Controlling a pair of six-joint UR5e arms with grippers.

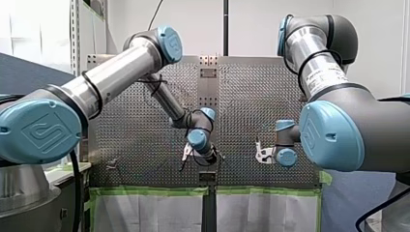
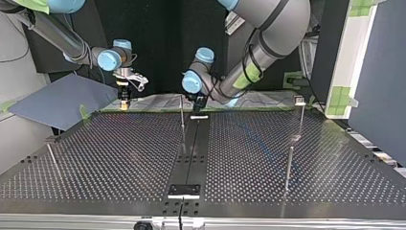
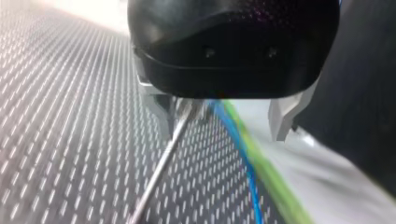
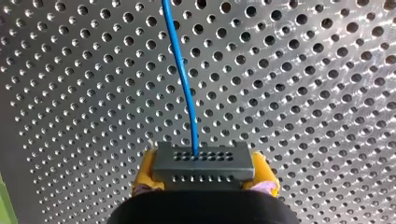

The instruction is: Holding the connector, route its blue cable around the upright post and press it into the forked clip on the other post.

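In the right wrist view my right gripper (image 4: 204, 181), with yellow pads (image 4: 144, 173), is shut on a grey connector (image 4: 203, 161). The blue cable (image 4: 184, 79) leaves the connector's face and runs ahead over the perforated table (image 4: 303, 93). In the left wrist view my left gripper (image 3: 224, 130) is open, its metal fingers (image 3: 161, 116) wide apart. The blue cable (image 3: 238, 140) passes between them, beside the top of a thin upright post (image 3: 161, 168). Blur hides whether the cable sits in that post's fork. Across the table, my right gripper (image 2: 124, 96) and left gripper (image 2: 198, 103) hang near the far edge.
Other thin posts stand on the table at the top view's right (image 2: 301, 117) (image 2: 288, 167) and left (image 2: 53, 160). A dark centre strip (image 2: 191, 148) runs between the two plates. Green tape (image 1: 154, 191) lines the table edge nearest the arms.
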